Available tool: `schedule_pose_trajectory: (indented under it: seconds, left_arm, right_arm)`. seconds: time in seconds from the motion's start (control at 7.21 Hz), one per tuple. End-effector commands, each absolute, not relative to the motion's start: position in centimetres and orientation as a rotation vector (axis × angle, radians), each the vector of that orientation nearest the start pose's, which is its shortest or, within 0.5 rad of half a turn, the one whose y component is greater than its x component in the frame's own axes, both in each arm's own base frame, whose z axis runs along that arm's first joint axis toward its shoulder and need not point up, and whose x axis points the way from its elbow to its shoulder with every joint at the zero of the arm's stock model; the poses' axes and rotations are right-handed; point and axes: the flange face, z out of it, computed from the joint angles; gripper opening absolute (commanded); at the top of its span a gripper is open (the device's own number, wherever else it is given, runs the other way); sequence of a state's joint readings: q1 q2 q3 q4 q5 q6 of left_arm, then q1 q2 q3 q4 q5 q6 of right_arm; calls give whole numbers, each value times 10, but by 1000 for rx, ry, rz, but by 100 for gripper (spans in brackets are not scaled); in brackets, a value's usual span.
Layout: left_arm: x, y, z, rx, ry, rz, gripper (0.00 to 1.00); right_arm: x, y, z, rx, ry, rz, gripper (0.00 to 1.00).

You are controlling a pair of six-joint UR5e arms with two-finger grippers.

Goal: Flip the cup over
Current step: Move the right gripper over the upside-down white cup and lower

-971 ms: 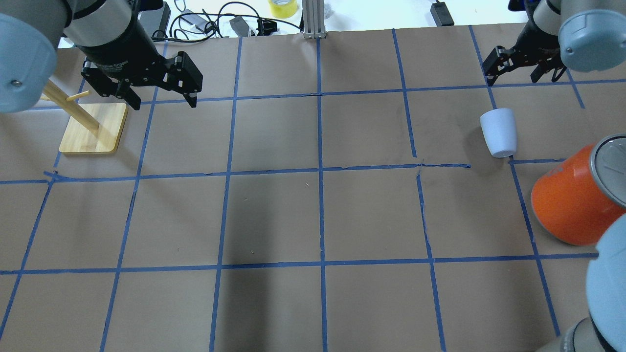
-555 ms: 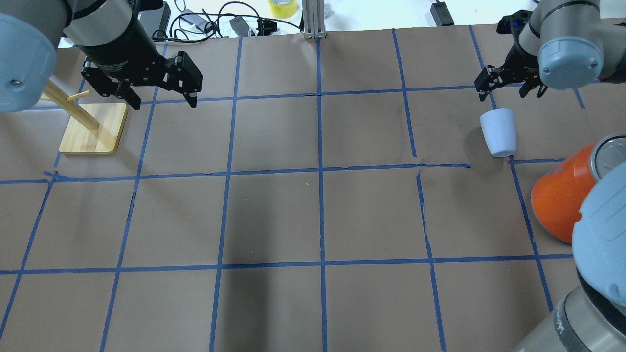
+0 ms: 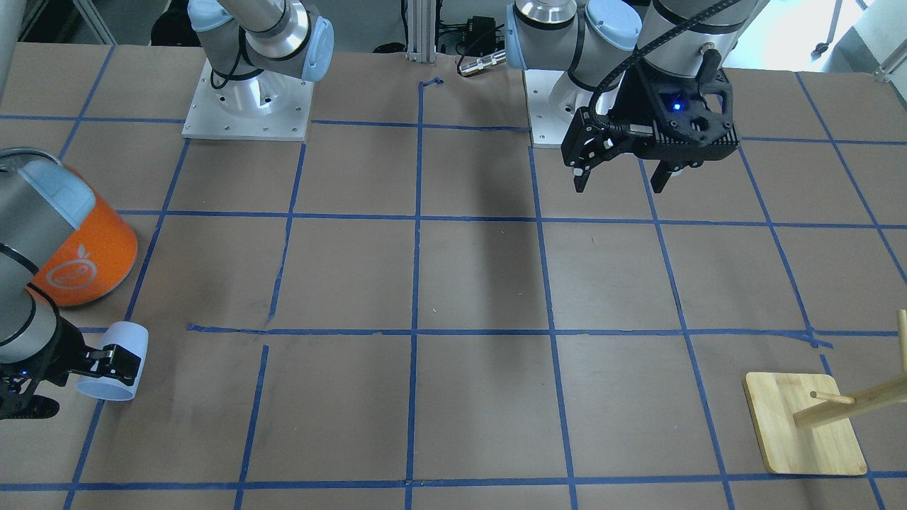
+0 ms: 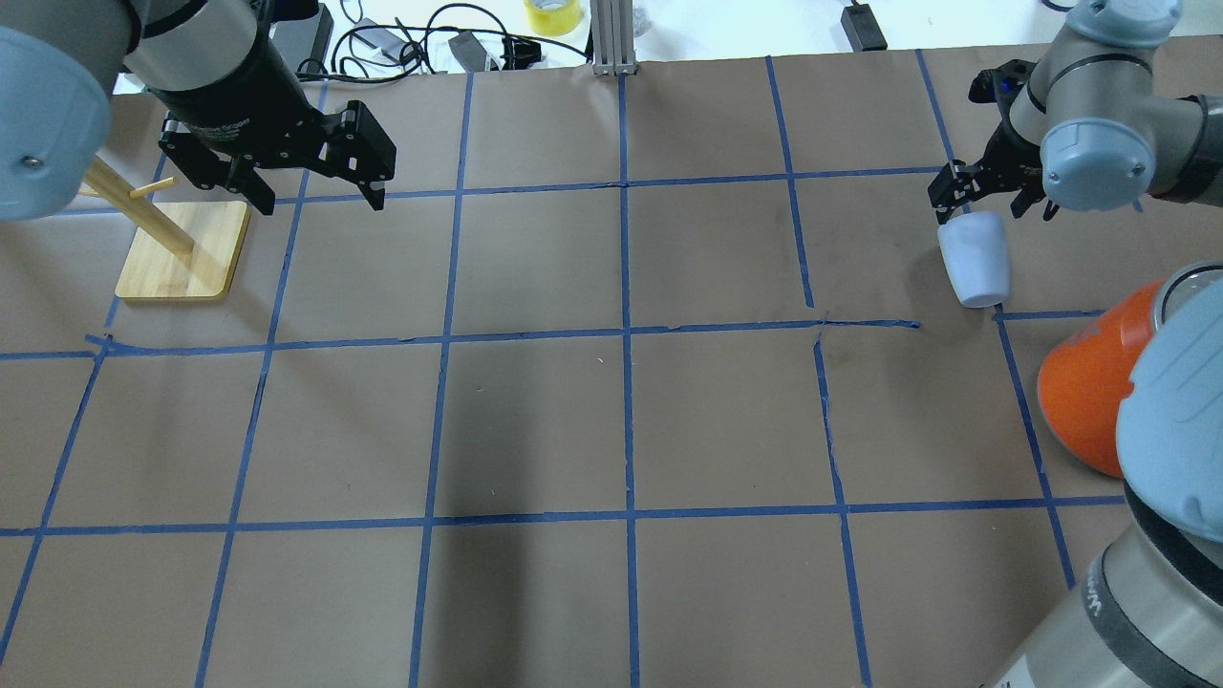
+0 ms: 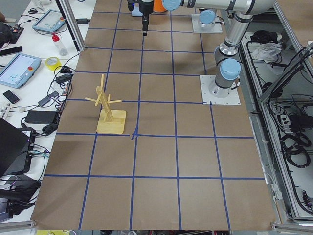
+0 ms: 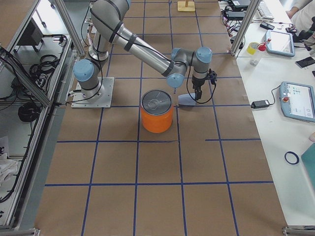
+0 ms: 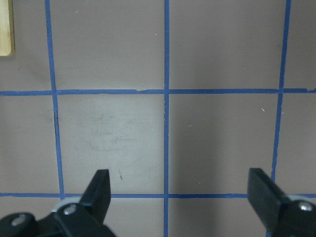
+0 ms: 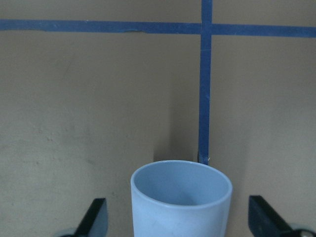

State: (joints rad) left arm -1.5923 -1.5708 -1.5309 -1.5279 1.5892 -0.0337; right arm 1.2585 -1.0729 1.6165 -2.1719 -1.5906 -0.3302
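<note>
The brown-papered bench [image 4: 726, 420] is ruled into squares by blue tape [image 4: 626, 334]. The largest thing on it is the orange can [image 6: 156, 118], upright with its silver lid up at the robot's right edge. It stands near the cup's base end but apart from it, with a tape line running between the two. In the overhead view the right arm's elbow joint [image 4: 1180, 401] covers part of the can. On the robot's left a wooden peg stand [image 4: 182, 250] sits on its square base, well apart from all this. The left claw [image 4: 320, 203] hangs wide open above bare bench on that side, holding nothing. The right claw [image 8: 177, 212] is likewise spread open and empty, pointing down at the cup [image 4: 975, 263]. The cup lies on its side in the far right part of the bench, its mouth turned away from the robot and its narrow base toward the robot, just beside a tape crossing. The right wrist view looks past the rim into the pale blue inside. One finger stands at each side of the mouth end, and a strip of bench shows between each finger and the cup's wall, so neither touches. Whether the tips are level with the cup's sides or just above them I cannot tell. A yellow tape roll [image 4: 552, 14] lies beyond the bench's far edge.
</note>
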Motion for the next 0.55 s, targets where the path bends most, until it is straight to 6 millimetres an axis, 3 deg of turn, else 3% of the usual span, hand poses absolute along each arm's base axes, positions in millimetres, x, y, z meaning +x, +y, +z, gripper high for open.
schedule_pose_trajectory:
  seconds: [0.0,0.42]
  left_arm:
    - [-142,-497,512,-20,3123,-130,100]
    - [-142,-497,512,-20,3123,-130,100]
  right_arm:
    - [-73,-652,233,-26,3177,-96,100]
    - [-72,-649,215,-21,3168,-52,100]
